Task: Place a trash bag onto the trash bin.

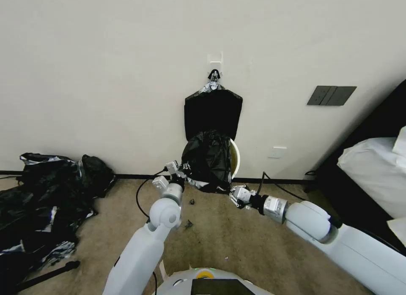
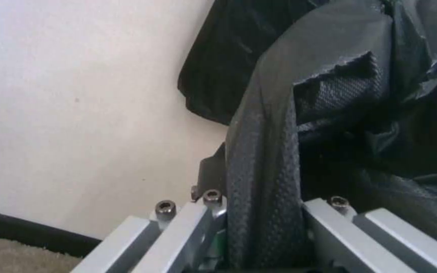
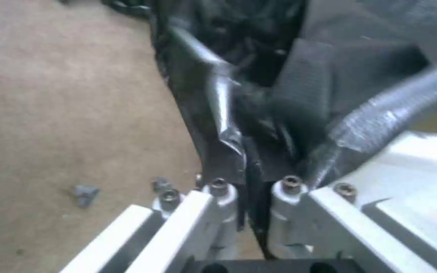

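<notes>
The trash bag [image 1: 207, 159], glossy wrinkled black plastic, is draped over the trash bin [image 1: 235, 157], which stands on the floor against the wall. Just a curved strip of the bin's cream-white rim shows on the bag's right side. My left gripper [image 1: 181, 168] is at the bag's left edge, and its grey metal fingers [image 2: 261, 151] are pressed into the film, shut on it. My right gripper [image 1: 232, 196] is low at the bag's bottom right corner. In the right wrist view a fold of the trash bag [image 3: 228, 132] runs pinched between the finger bases.
A flat black bundle [image 1: 213, 113] hangs from a wall hook directly above the bin. A heap of black plastic sheeting [image 1: 42, 202] covers the carpet at left. White bedding [image 1: 372, 168] and dark furniture stand at right. Small scraps [image 1: 188, 223] lie on the carpet.
</notes>
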